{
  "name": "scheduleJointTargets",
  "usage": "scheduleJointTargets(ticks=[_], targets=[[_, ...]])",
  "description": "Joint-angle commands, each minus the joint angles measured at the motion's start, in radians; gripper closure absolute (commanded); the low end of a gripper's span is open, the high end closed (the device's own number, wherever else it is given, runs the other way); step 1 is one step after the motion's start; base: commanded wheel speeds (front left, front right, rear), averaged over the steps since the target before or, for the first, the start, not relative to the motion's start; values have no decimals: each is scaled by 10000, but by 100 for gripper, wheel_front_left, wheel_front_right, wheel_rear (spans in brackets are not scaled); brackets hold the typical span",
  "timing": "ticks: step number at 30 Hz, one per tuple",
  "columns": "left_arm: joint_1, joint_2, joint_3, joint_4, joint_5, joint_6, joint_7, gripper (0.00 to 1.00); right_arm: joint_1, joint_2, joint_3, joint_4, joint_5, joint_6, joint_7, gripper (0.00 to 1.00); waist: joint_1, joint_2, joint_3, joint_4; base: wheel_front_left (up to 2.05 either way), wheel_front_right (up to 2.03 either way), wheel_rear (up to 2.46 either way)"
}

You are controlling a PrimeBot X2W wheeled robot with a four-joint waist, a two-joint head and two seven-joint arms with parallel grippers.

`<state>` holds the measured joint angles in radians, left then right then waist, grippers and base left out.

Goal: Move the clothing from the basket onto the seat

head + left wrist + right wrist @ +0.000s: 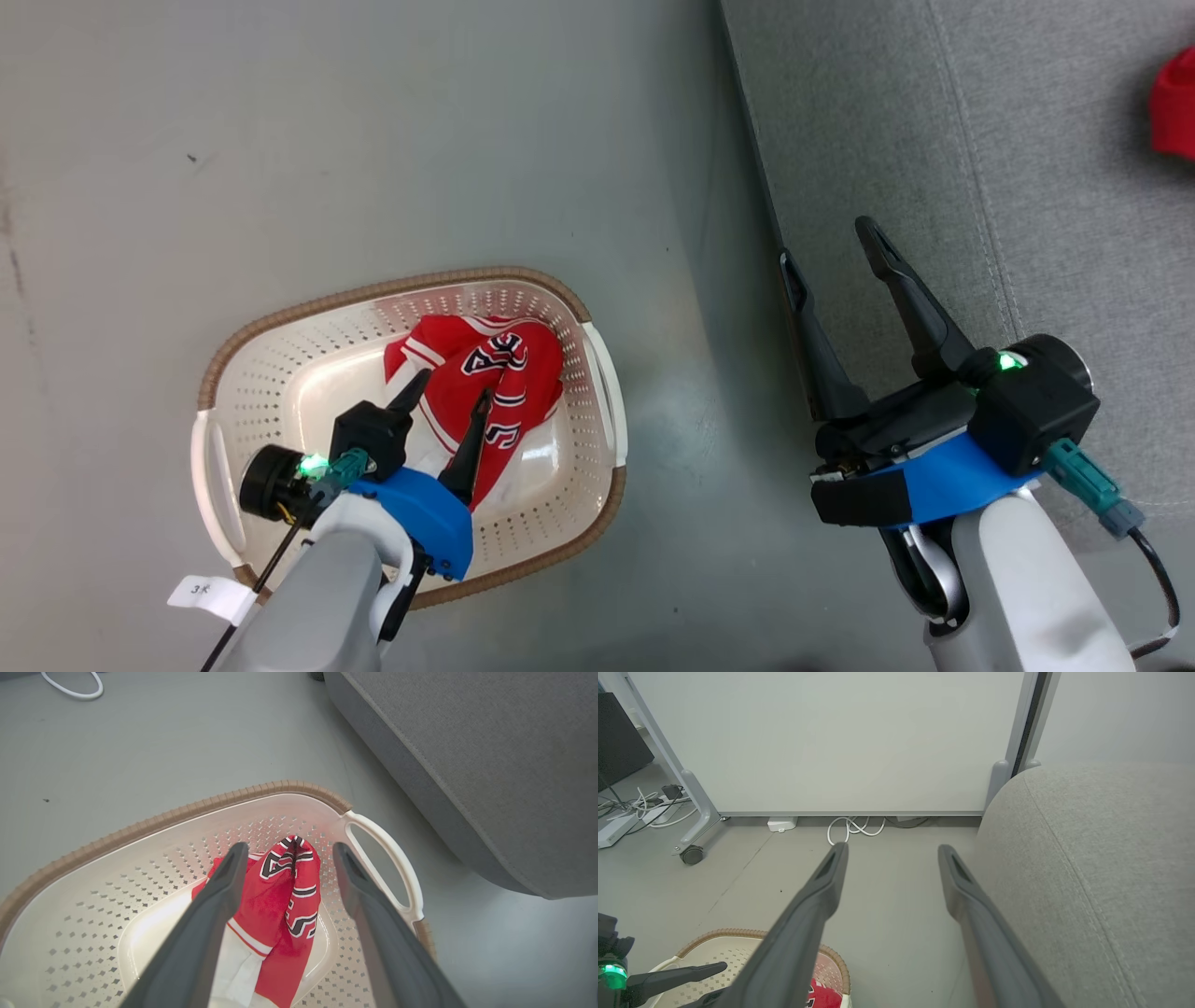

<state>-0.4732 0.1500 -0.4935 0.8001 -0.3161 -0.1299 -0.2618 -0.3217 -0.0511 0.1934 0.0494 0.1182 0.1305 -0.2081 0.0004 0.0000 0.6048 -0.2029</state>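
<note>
Red jersey (485,383): bunched in the basket (280,313), seat-side half, its long axis running along the left gripper (455,385), whose wide-spread fingers straddle it (the nearer arm). Right gripper (829,241): spread, empty, between basket and seat (934,140).

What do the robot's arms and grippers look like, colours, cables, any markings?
The left gripper and right gripper each have two long tapered dark fingers, a black body with a green light, a blue collar and a pale grey forearm. Teal plugs with black cables leave both wrists; the left cable carries a white handwritten tag.
</note>
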Motion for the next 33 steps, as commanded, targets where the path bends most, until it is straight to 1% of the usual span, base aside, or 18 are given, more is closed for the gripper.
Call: scheduleJointTargets(ticks=[1,9,11,20,23,33], targets=[[-370,12,-51,155,-67,-12,-48,0,-283,11,33,-99,2,5,-39,0,-4,0,676,-134,0,0,0],[-1394,87,-539,1097,25,-12,-46,0,-905,12,140,-556,11,5,-58,0,-4,0,1644,-237,0,0,0],[-1651,136,-537,1279,111,-12,-48,0,-1010,12,157,-688,55,5,-81,0,-4,0,1904,-267,0,0,0],[-2658,292,-651,2189,636,374,-48,0,-1391,12,399,-1273,210,5,-134,0,-4,0,2841,-467,0,0,0],[-2918,377,-631,2426,692,411,-48,0,-1504,12,473,-1453,309,5,-155,0,-4,0,3044,-533,0,0,0],[-3764,264,-678,3280,575,282,-48,0,-1511,12,632,-1774,558,5,-281,0,-4,0,3601,-731,0,0,0]])
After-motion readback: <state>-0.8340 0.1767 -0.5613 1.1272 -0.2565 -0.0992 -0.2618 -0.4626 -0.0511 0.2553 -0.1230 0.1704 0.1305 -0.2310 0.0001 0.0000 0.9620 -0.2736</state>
